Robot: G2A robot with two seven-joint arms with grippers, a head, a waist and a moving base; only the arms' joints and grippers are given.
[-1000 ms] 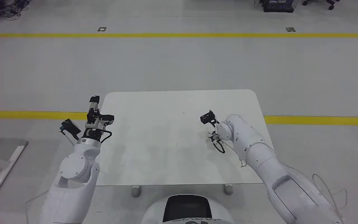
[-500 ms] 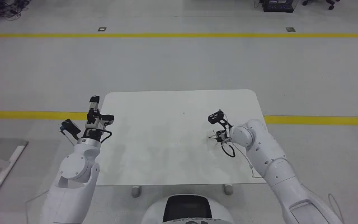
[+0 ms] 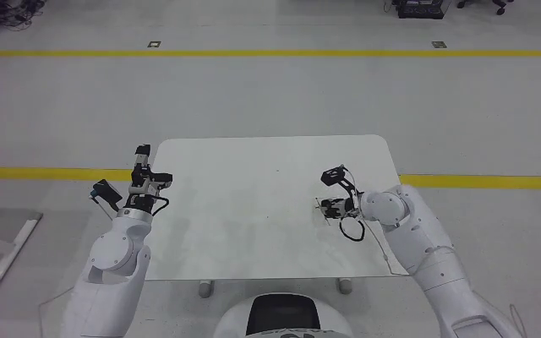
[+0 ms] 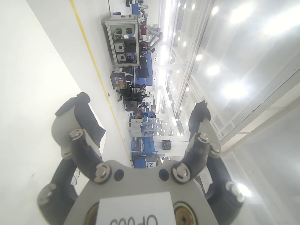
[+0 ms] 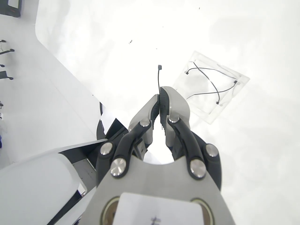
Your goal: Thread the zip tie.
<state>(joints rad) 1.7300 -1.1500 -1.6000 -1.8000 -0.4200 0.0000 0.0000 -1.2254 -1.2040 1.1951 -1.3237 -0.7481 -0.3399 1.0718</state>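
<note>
left gripper (image 4: 141, 101): at the left edge of the table (image 3: 254, 194), fingers spread wide; right gripper (image 5: 159, 95): over the table's right part, fingers pressed together on a black zip tie (image 5: 159, 78), its head end poking past the fingertips; clear tray (image 5: 199, 104): flat on the table near the right gripper, loose black zip ties (image 5: 212, 83) lying in it

We see a white table (image 3: 254, 169) with rounded corners on a pale grey floor (image 3: 270, 93). One yellow line (image 3: 254, 53) crosses the floor beyond it, and another (image 3: 59, 173) shows on either side of it. A small square plate (image 3: 154, 43) sits by the far line. A clear square tray (image 5: 201, 104) lies on the tabletop. An equipment cabinet (image 4: 121, 40) stands in the room behind.
</note>
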